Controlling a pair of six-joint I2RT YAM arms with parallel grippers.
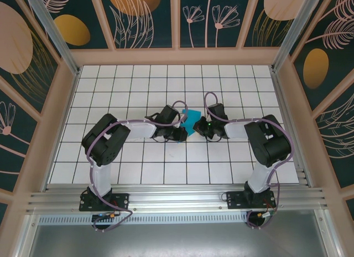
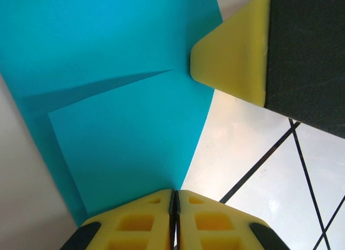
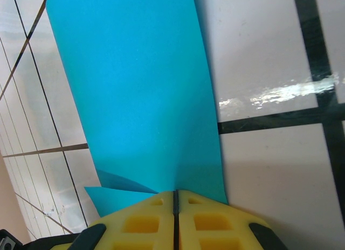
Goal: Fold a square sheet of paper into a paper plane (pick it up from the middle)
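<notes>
**Hazard: two grippers clamped on one sheet**

I read the left gripper and the right gripper as each pinched shut on an edge of the thin teal-blue creased paper sheet. The sheet sits between them near the middle of the white gridded table. If I drive the arms apart, the sheet may tear or slip from a pinch. If I drive them together, it may buckle off its crease, and the two grippers, close together, could collide.

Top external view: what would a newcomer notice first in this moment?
The bright teal square sheet of paper at mid-table, partly folded, held between both arms. The left gripper and the right gripper each pinch it, yellow jaws shut. Around them lies a white grid-tiled table.
</notes>
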